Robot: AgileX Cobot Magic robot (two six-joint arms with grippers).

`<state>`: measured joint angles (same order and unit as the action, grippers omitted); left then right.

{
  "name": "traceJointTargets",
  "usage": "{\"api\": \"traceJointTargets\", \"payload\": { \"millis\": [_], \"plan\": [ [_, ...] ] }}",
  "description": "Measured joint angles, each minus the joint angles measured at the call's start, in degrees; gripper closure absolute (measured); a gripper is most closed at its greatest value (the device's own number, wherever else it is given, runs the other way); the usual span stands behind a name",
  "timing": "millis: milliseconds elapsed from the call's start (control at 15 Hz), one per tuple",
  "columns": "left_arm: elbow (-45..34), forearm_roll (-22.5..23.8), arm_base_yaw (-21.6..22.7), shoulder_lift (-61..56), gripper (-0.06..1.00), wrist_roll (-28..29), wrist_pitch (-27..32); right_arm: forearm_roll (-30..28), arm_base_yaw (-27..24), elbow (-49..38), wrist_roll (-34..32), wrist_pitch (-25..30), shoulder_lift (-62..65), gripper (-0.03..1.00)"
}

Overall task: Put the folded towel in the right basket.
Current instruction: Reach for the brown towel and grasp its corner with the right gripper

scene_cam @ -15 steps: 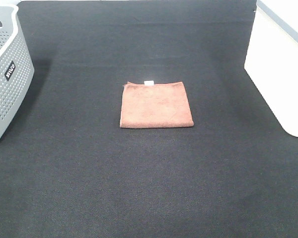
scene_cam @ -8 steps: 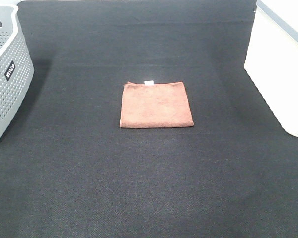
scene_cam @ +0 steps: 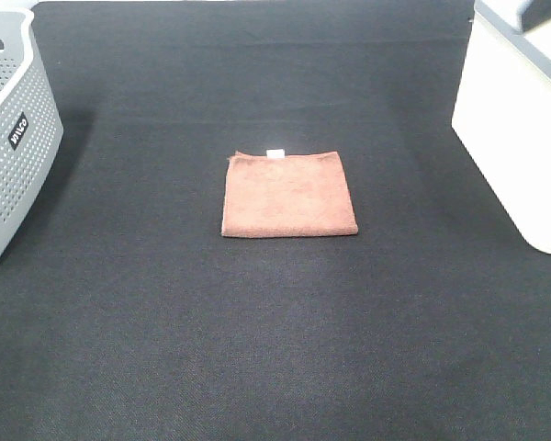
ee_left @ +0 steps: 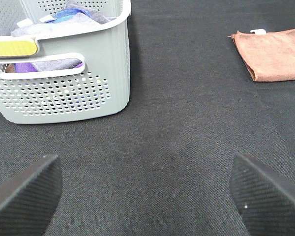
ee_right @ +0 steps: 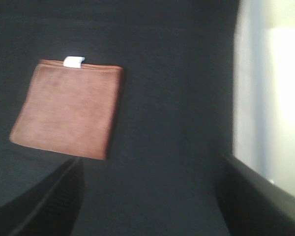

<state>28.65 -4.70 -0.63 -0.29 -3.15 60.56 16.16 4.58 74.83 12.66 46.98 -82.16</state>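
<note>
Exterior high view: the folded towel (scene_cam: pixel 289 195) lies flat in the middle of the black table cover (scene_cam: pixel 275 349), a rust-brown, nearly square pad with neat straight edges. A small white tag (scene_cam: pixel 275 152) sticks out from its far edge, and the folded layers show as a thicker seam along its near edge. It touches neither basket. The grey perforated basket (scene_cam: pixel 9 138) stands at the left edge of the table, and the left wrist view shows mixed cloths (ee_left: pixel 64 19) piled inside it. The white right basket (scene_cam: pixel 519 119) stands at the right edge, its smooth wall facing the towel, with only its near rounded corner and part of its rim in view. Bare black cover runs on every side of the towel, with a broad strip between its right edge and the white wall, and a wider one toward the grey basket. The left gripper (ee_left: pixel 147 191) hangs high over bare cover near the grey basket, its jaws spread wide with nothing between them. The right gripper (ee_right: pixel 147 196) is above the strip between towel and white basket, jaws likewise apart and holding nothing; that picture is blurred
</note>
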Motion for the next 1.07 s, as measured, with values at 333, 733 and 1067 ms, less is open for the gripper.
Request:
{"api": "traceJointTargets", "payload": {
  "millis": [333,733,1067],
  "plan": [
    [0.0,0.0,0.0,0.0,0.07,0.0,0.0,0.6,9.3,9.1,-1.8,0.2,-12.7,0.27],
    [0.0,0.0,0.0,0.0,0.07,0.0,0.0,8.5,10.9,17.7,-2.6,2.9,-32.4,0.27],
    [0.0,0.0,0.0,0.0,0.07,0.0,0.0,10.5,10.9,26.8,-2.5,9.0,-45.1,0.27]
  ]
}}
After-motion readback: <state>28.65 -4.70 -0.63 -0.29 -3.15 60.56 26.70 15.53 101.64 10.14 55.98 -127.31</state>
